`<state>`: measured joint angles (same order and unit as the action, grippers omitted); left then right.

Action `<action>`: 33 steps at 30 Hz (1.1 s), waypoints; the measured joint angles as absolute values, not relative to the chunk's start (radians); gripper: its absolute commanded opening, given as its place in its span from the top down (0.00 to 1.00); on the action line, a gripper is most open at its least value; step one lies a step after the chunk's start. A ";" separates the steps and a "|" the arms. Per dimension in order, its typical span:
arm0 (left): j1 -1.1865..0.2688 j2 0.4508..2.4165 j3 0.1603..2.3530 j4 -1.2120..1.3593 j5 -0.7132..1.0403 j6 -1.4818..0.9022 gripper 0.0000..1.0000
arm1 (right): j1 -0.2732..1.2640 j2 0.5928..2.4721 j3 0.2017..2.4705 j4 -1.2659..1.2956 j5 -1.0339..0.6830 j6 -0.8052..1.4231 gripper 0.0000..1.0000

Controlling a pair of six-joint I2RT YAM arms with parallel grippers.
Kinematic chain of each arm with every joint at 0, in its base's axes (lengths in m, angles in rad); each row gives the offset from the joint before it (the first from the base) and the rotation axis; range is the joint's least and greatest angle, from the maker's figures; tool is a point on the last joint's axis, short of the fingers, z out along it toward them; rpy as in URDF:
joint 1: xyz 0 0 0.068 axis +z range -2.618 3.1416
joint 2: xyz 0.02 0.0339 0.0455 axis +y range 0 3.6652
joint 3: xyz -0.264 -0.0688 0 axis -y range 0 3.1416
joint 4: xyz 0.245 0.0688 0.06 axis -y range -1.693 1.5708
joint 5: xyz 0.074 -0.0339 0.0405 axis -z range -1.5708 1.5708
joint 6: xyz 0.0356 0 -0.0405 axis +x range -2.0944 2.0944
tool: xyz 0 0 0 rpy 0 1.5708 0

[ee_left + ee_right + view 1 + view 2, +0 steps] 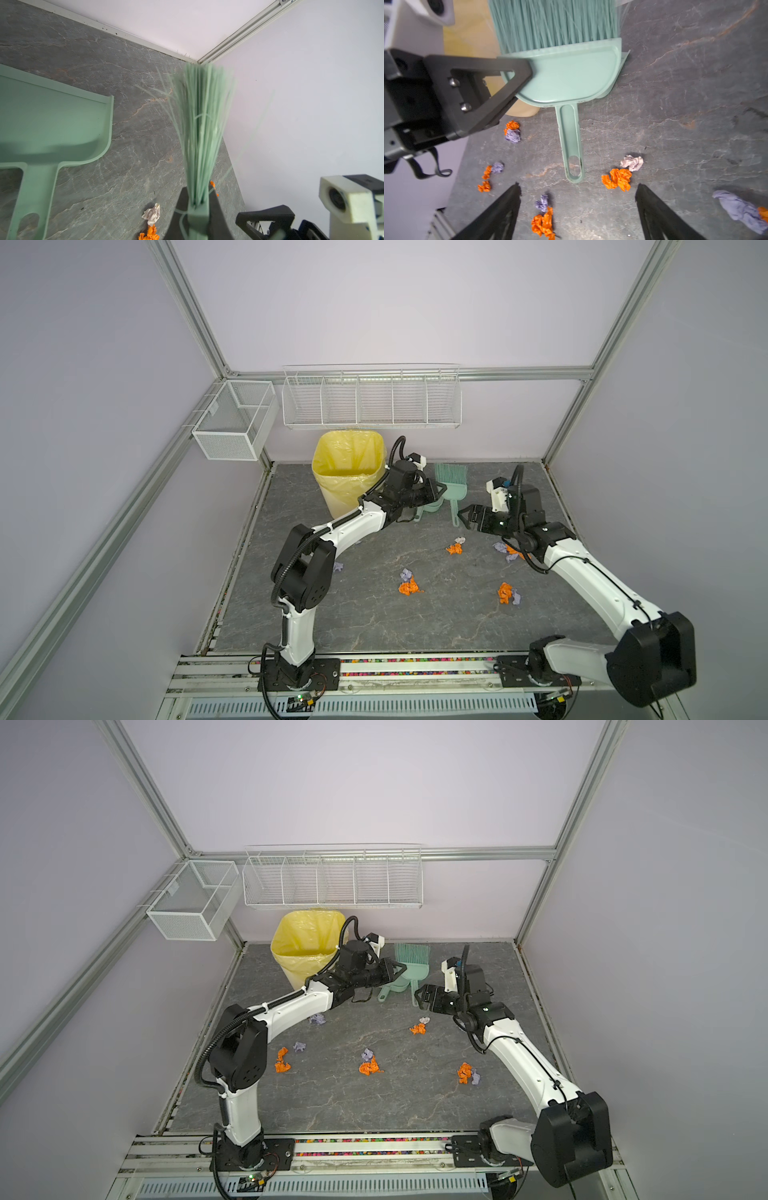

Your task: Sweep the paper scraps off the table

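Across the dark, veined desk (395, 1106) the paper scraps (369, 1065) lie scattered in small orange and lavender clumps, well apart from one another. By the look of it none has been swept up yet: the mint-green dustpan (52, 116) lies bare on the desk, and the visible inside of the yellow-lined bin (349, 472) shows no paper. So the sweeping itself appears not yet begun, and all of the gathering and tipping is left to do. The left pincer (197, 193) is clamped together on the head of the matching green brush (566, 76), whose bristles fan out beyond its fingers. The right pincer (578, 185) stands spread wide and holds nothing. The brush's handle end points into the gap between its fingers, just ahead of their tips, seemingly touching neither.
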<state>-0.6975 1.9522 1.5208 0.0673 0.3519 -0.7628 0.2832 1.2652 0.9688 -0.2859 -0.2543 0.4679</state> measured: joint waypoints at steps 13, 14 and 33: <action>-0.640 1.939 1.455 0.274 0.351 -0.872 1.00 | 0.216 1.296 0.922 -0.010 -0.438 0.673 0.10; -0.639 1.939 1.455 0.288 0.351 -0.883 1.00 | 0.210 1.296 0.907 0.022 -0.447 0.692 0.09; -0.617 2.009 1.455 0.701 0.350 -1.203 1.00 | 0.173 1.313 0.822 0.421 -0.516 0.985 0.05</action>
<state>-0.6170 2.0090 1.4548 0.7006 0.3504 -1.2030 0.1726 1.3132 0.8215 0.4213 -0.5163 0.9848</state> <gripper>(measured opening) 0.095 0.961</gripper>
